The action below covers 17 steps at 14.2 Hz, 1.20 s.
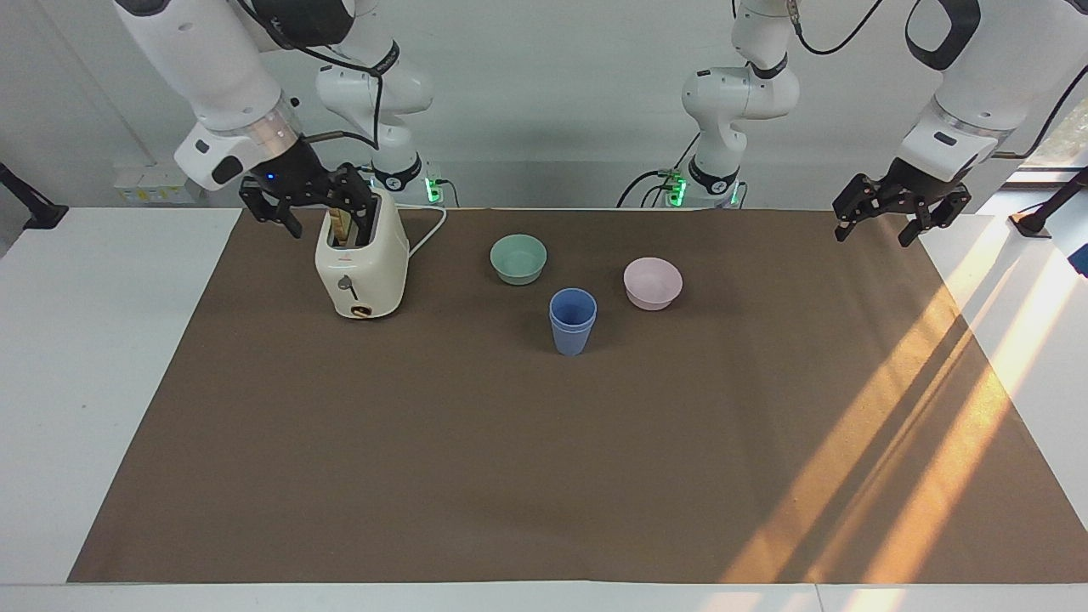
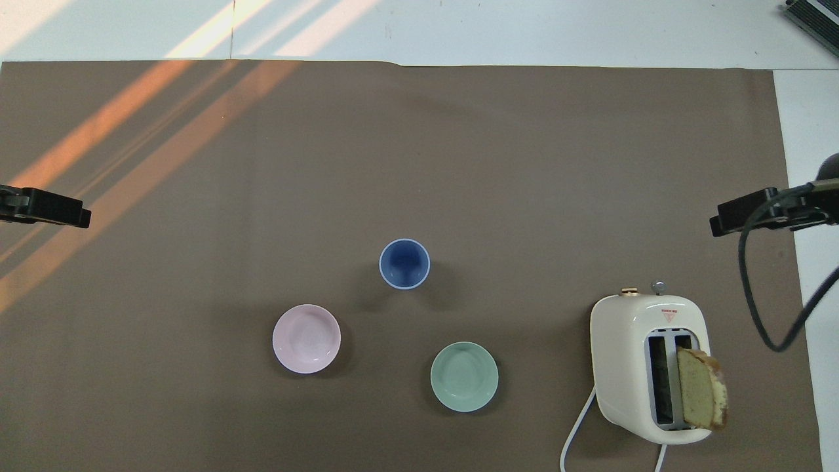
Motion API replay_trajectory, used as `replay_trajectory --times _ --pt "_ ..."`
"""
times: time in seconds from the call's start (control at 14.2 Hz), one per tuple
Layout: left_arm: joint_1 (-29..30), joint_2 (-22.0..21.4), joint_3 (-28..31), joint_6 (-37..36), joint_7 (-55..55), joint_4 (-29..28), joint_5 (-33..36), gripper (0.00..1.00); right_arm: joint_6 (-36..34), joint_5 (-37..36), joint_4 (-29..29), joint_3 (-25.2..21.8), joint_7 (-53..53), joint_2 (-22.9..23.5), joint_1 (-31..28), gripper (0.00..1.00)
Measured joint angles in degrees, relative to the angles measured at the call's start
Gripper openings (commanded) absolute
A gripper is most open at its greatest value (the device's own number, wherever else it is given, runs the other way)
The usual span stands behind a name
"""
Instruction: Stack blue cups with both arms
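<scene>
The two blue cups (image 1: 572, 321) stand nested, one inside the other, upright on the brown mat, a little farther from the robots than the two bowls. They also show in the overhead view (image 2: 404, 263). My right gripper (image 1: 327, 212) is open and empty, raised over the mat's edge beside the toaster at the right arm's end of the table; it also shows in the overhead view (image 2: 741, 219). My left gripper (image 1: 884, 223) is open and empty, raised over the mat's edge at the left arm's end; its tip shows in the overhead view (image 2: 65, 213).
A mint-green bowl (image 1: 518, 258) and a pale pink bowl (image 1: 653, 282) sit nearer to the robots than the cups. A cream toaster (image 1: 361, 263) with a slice of bread stands toward the right arm's end. The brown mat (image 1: 544, 476) covers the table.
</scene>
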Motion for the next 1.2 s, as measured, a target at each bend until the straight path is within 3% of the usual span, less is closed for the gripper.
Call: replay_trajectory --times 0.28,0.78,1.2 --pt "0.0 0.0 0.0 0.0 0.0 0.0 0.0 1.0 -2.0 0.0 -0.6 -2.2 0.1 -3.0 0.0 1.0" --pt "0.0 0.0 0.0 0.0 0.0 0.0 0.0 1.0 2.5 0.0 -5.5 -1.4 2.5 -3.3 0.3 1.0" --pt "0.0 0.0 0.0 0.0 -0.1 0.0 0.0 1.0 2.7 0.0 -5.9 -1.2 2.5 -3.3 0.3 1.0"
